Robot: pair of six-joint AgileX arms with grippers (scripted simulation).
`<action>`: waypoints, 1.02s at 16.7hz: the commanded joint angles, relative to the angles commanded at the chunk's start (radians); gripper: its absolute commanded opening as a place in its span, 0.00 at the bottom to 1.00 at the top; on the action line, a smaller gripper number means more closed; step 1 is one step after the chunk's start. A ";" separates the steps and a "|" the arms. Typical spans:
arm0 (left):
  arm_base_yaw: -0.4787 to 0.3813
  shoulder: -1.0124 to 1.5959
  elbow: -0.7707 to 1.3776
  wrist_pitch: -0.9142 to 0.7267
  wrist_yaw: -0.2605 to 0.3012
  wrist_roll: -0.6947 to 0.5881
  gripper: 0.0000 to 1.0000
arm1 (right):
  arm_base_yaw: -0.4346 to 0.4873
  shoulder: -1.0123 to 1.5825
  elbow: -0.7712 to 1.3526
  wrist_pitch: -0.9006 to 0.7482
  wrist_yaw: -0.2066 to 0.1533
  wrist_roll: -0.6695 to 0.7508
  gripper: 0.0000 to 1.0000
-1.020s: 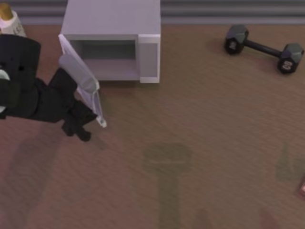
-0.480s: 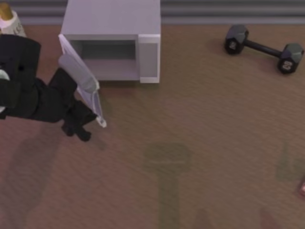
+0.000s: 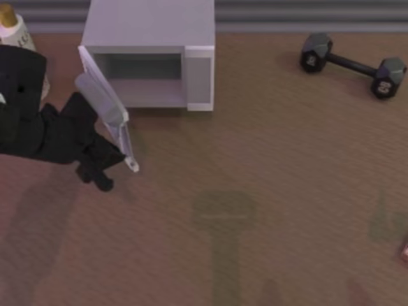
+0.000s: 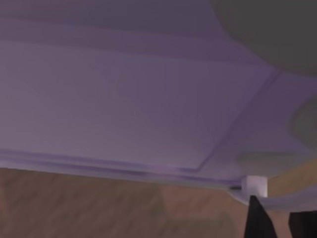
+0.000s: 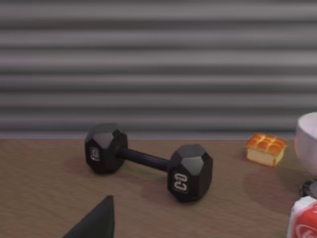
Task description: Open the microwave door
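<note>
I've got my left gripper (image 3: 113, 167) on the handle end of the microwave door (image 3: 105, 108), swung well out from the microwave (image 3: 150, 29) at the table's far left; grip unclear, so I'd follow the hinge arc, not tug straight.

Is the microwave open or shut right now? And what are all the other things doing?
microwave: open, grey inside showing.
microwave door: swung wide out toward the table's left.
left claw: at the door's free edge.
dumbbell: lying flat on the table, far right, untouched.
bottle: standing at the back left corner.
bread: sitting on the table.
</note>
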 joint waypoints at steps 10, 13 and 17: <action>0.012 0.002 0.002 -0.015 0.011 0.024 0.00 | 0.000 0.000 0.000 0.000 0.000 0.000 1.00; 0.012 0.002 0.002 -0.015 0.011 0.024 0.00 | 0.000 0.000 0.000 0.000 0.000 0.000 1.00; 0.012 0.002 0.002 -0.015 0.011 0.024 0.00 | 0.000 0.000 0.000 0.000 0.000 0.000 1.00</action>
